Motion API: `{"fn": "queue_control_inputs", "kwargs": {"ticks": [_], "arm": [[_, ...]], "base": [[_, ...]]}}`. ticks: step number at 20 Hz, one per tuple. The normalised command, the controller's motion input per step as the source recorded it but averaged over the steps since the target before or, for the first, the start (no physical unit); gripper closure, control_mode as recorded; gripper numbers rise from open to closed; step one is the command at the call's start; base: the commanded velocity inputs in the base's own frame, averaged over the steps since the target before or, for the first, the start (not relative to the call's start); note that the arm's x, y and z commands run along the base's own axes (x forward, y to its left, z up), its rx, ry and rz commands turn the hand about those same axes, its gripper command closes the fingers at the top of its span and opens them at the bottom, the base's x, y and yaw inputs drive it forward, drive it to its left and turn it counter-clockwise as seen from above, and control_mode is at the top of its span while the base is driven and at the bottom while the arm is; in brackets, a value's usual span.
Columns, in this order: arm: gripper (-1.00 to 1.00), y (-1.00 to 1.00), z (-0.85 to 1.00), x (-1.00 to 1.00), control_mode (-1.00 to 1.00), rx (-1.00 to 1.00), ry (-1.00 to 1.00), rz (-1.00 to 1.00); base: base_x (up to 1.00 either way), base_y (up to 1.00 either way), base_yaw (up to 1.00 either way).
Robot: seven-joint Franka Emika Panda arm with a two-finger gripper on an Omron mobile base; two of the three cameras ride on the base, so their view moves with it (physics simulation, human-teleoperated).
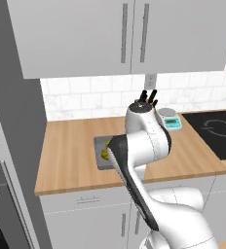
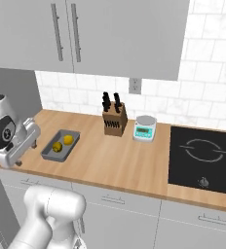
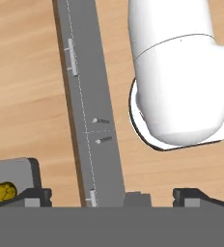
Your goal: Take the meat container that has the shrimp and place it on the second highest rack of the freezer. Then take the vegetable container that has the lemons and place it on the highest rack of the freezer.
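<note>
The grey vegetable container (image 2: 50, 154) lies on the wooden counter at its left end, with two yellow lemons (image 2: 68, 140) in it. The arm partly covers the container (image 1: 100, 144) in the left base view, where both lemons peek out. My gripper (image 2: 26, 151) hangs over the counter's front edge, just in front of the container and apart from it, pointing down. In the hand view its fingertips (image 3: 34, 195) stand wide apart and open, nothing between them, with the container's corner (image 3: 17, 171) and a lemon (image 3: 0, 192) at the lower left. The meat container with the shrimp and the freezer are out of view.
A knife block (image 2: 114, 121) and a small kitchen scale (image 2: 145, 128) stand at the back of the counter. A black cooktop (image 2: 202, 155) lies to the right. Wall cabinets (image 2: 110, 34) hang overhead. A tall grey panel (image 1: 8, 121) bounds the counter's left end.
</note>
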Motion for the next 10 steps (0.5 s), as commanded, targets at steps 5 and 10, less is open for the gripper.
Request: {"fn": "queue_control_inputs", "kwargs": {"ticks": [5, 10], "arm": [[-1.00, -0.10, -0.44, 0.44, -1.00, -0.01, 0.06, 0.00], [-1.00, 0.00, -0.43, 0.30, -1.00, -0.13, -0.02, 0.00]], "base": [[0.00, 0.00, 0.00], [0.00, 0.00, 0.00]]}}
